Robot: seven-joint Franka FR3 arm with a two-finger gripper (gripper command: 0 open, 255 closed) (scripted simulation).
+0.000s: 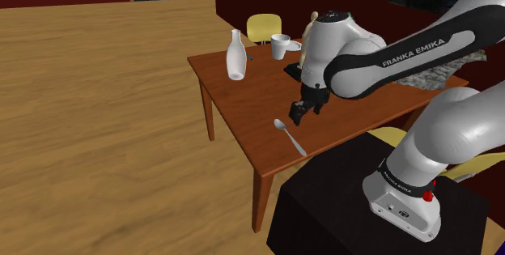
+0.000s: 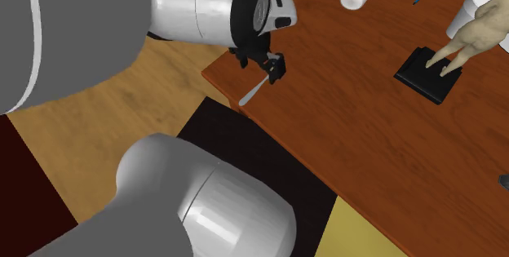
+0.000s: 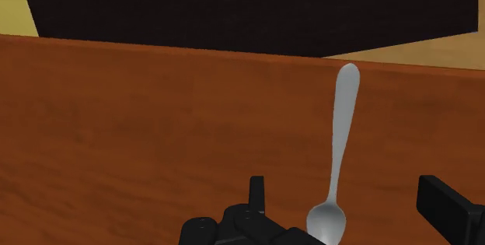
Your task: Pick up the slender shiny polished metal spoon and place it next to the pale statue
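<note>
Nearest the shoulder camera: logged white arm (image 1: 421,156) bolted on dark stand (image 1: 324,205) at that view's lower right, reaching up and left over brown table (image 1: 243,104). Judged stand set close against near table edge to keep everything within reach.

Beyond far side of table: noted yellow chair (image 1: 263,25). Next in size: pale statue (image 2: 471,27), upright on black square base (image 2: 428,74), toward far side of table and well apart from gripper. Recorded white vase (image 1: 235,57) and white cup (image 1: 280,46) farther back; neither in the likely path.

Found gripper (image 1: 301,114) hanging low, pointed down, just above bowl end of spoon (image 3: 339,142). Jaws: spread apart, gripping nothing. Seen in wrist view straddling the bowl without touching it. Probably opened this wide to drop either side of the thin metal.

Located spoon flat on table close to near edge, handle running toward the stand, grey and glossy. Not yet lifted. Judged step in hand: final descent before closing. Risk: thin and lying flat, so liable to slip or tip if pinched at bowl rather than neck.
</note>
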